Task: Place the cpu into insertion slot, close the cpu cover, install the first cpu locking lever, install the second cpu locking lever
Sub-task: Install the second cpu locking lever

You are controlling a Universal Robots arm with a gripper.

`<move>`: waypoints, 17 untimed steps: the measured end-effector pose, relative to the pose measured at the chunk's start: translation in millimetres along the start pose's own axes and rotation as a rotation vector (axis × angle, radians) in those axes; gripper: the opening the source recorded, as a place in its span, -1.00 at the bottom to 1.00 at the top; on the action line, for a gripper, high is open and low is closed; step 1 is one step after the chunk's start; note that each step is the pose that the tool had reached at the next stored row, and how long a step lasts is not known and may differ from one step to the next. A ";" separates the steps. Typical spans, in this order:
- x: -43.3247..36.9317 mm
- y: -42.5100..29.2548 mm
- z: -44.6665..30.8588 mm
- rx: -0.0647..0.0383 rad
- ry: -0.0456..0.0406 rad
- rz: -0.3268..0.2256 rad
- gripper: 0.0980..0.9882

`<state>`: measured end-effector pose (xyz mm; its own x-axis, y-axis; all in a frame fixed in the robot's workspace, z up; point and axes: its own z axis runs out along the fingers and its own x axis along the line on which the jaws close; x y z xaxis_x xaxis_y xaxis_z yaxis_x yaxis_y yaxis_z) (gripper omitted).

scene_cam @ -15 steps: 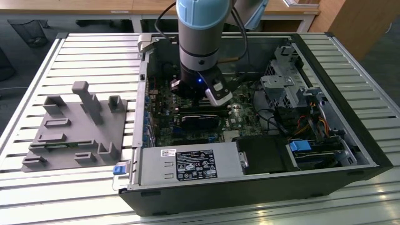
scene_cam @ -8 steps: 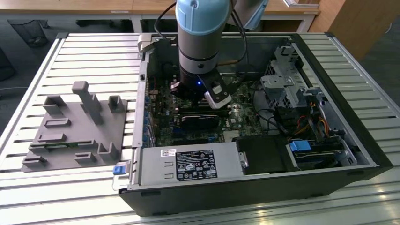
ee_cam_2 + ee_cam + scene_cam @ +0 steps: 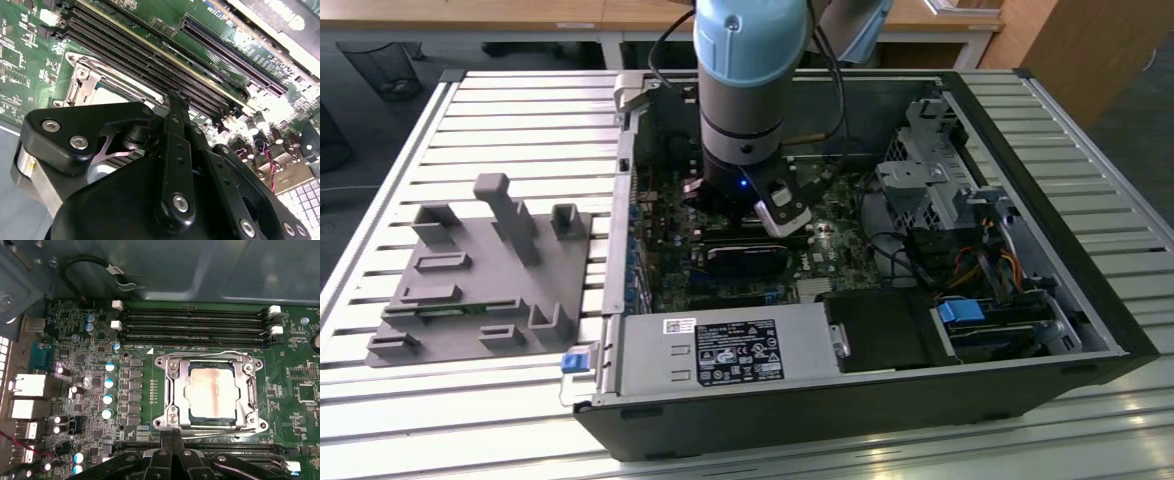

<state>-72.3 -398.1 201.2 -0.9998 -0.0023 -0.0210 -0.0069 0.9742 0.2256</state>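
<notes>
One chip, one frame, one claw:
Board edge: four long black memory slots (image 3: 195, 326) run along the green motherboard (image 3: 65, 325) just beside the socket.
Chip: small flat square silvery cpu (image 3: 212, 392) already lies flat in the dark, metal-rimmed insertion slot (image 3: 176, 390).
Frame: thin silvery cut-out cpu cover (image 3: 212, 360) is down around the chip, its opening showing the metal top.
Claw: black gripper (image 3: 172, 437) has its fingers pressed together, holding nothing, tips at the socket's near edge.
Key relation: chip sits ahead and to the right of the fingertips, just beyond them, across the frame's near rail.
Levers: latched or not, I cannot tell.
Wider look: arm stands upright inside the open black computer case (image 3: 1067, 300).
</notes>
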 end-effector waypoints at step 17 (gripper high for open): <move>4.5 -2.9 9.3 -0.064 -0.0007 0.001 -0.98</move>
<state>-76.5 -398.9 191.4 -0.9998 -0.0010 -0.0213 -0.0071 0.9577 0.2876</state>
